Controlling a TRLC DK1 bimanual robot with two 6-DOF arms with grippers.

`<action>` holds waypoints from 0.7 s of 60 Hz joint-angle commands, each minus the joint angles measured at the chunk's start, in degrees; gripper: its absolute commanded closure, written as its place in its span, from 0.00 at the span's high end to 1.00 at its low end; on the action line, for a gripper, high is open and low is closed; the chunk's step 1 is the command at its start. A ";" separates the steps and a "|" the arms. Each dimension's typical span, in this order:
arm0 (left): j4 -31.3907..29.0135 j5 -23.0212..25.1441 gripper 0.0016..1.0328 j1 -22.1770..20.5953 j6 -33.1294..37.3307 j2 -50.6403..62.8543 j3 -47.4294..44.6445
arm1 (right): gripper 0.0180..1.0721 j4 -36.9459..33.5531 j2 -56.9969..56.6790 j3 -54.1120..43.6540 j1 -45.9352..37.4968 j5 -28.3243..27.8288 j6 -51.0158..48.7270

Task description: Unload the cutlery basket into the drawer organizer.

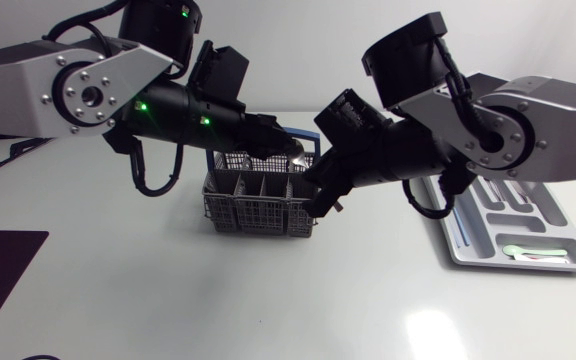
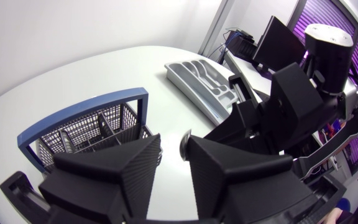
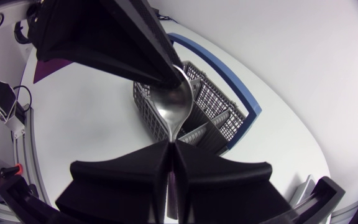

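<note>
Spoon (image 3: 173,106): it hangs in the air just above the cutlery basket (image 1: 258,205), over the basket's end that faces the drawer organizer. Its handle is clamped between the closed fingers of the right gripper (image 3: 170,146). From that clamp the spoon's long axis runs straight ahead of the right gripper, with the bowl at the far end and its hollow face turned toward the right wrist camera.

At the bowl's far tip sits the left gripper (image 2: 174,142), which reaches in over the basket from the opposite side. The bowl's rim lies right at its tip, but I cannot tell whether it has a hold on the spoon or only touches it.

Below both grippers the basket stands upright on the table, its blue handle (image 3: 222,74) arching lengthwise from one end to the other. No other cutlery shows in the compartments I can see.

Farther off, well apart from the basket on the right arm's side, lies the grey drawer organizer (image 1: 468,240), with a few pieces already in its slots.

The right arm is the nearer one to the organizer and has the handle. I judge the next move calls for the bowl to be free of the left gripper. The spoon can then swing away from the basket and be laid flat along a slot.
</note>
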 commanded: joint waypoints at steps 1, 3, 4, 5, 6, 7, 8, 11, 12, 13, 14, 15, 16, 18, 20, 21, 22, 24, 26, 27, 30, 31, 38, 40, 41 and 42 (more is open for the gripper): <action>1.52 -0.14 0.44 2.09 -0.74 -1.19 2.74 | 0.05 -0.62 -1.00 -3.18 -0.55 -0.98 -1.26; 1.87 -0.40 0.44 2.79 -0.65 -1.45 3.01 | 0.05 -0.89 -1.26 -3.71 -0.63 -1.24 -1.70; 1.96 -0.49 0.44 3.40 -0.56 -1.54 3.27 | 0.05 -0.98 -1.44 -4.06 -0.72 -1.51 -1.96; 1.87 -0.49 0.44 3.84 -0.56 -1.72 3.53 | 0.05 -0.98 -1.61 -4.32 -0.81 -1.95 -2.22; 1.87 -0.49 0.44 4.28 -0.56 -1.81 3.71 | 0.05 -1.06 -1.79 -4.68 -0.99 -2.30 -2.49; 1.87 -0.58 0.44 4.90 -0.39 -1.89 3.97 | 0.05 -1.33 -1.96 -5.03 -1.25 -2.65 -2.66; 1.87 -0.58 0.44 5.34 -0.39 -2.07 4.15 | 0.05 -1.41 -2.14 -5.29 -1.43 -2.82 -2.84; 1.87 -0.76 0.44 7.10 0.32 -2.77 4.68 | 0.05 -1.85 -2.75 -6.52 -2.48 -4.05 -4.07; 1.87 -0.84 0.44 7.53 0.58 -2.95 4.76 | 0.05 -1.85 -2.84 -6.79 -2.83 -4.32 -4.24; 1.87 -0.93 0.44 8.15 1.02 -3.21 4.94 | 0.05 -1.94 -3.02 -7.22 -3.27 -4.76 -4.51; 1.87 -0.93 0.44 8.68 1.37 -3.48 5.03 | 0.05 -2.12 -3.28 -7.58 -3.71 -5.29 -5.04; 1.87 -1.02 0.44 9.20 1.63 -3.74 5.12 | 0.05 -2.21 -3.46 -7.93 -4.15 -5.72 -5.39; 1.87 -1.11 0.44 10.00 2.07 -3.91 5.20 | 0.05 -2.47 -3.72 -8.28 -4.76 -6.34 -5.83; 1.78 -1.28 0.44 11.23 2.69 -4.35 5.29 | 0.06 -2.65 -4.07 -9.07 -5.82 -7.48 -6.62; 1.61 -1.37 0.44 12.19 3.57 -4.71 5.12 | 0.05 -3.00 -4.60 -9.69 -6.96 -8.54 -7.50; 1.61 -1.37 0.44 12.72 4.18 -4.97 5.03 | 0.05 -3.26 -4.78 -10.12 -7.67 -8.89 -8.02; 1.52 -1.37 0.44 13.07 4.80 -5.15 4.76 | 0.06 -3.35 -5.04 -10.56 -8.37 -9.42 -8.73; 1.52 -1.63 0.44 13.78 6.03 -5.50 4.33 | 0.06 -3.35 -5.39 -11.36 -9.60 -10.29 -9.52; 1.52 -2.16 0.44 14.83 7.61 -6.02 3.36 | 0.05 -3.70 -5.92 -12.32 -11.36 -11.70 -11.10; 1.52 -2.25 0.44 15.09 8.31 -6.20 3.01 | 0.06 -3.96 -6.01 -12.67 -12.24 -12.40 -11.89; 1.52 -2.42 0.44 15.97 10.34 -6.73 1.69 | 0.06 -4.84 -6.45 -13.73 -15.05 -14.16 -14.53; 1.52 -2.42 0.44 16.15 10.60 -6.81 1.51 | 0.06 -5.02 -6.53 -13.90 -15.75 -14.69 -15.14; 1.26 -2.42 0.44 18.08 15.17 -8.13 -1.30 | 0.06 -9.24 -6.71 -14.61 -23.93 -19.96 -22.79; 0.90 -2.42 0.44 18.35 16.31 -8.40 -1.74 | 0.06 -10.91 -6.71 -14.61 -26.83 -21.37 -26.13; 0.73 -2.42 0.44 18.52 17.37 -8.66 -2.18 | 0.06 -11.52 -6.71 -14.61 -28.06 -21.98 -27.45; 0.55 -2.42 0.44 18.70 17.81 -8.84 -2.44 | 0.06 -12.14 -6.62 -14.52 -29.46 -22.51 -29.03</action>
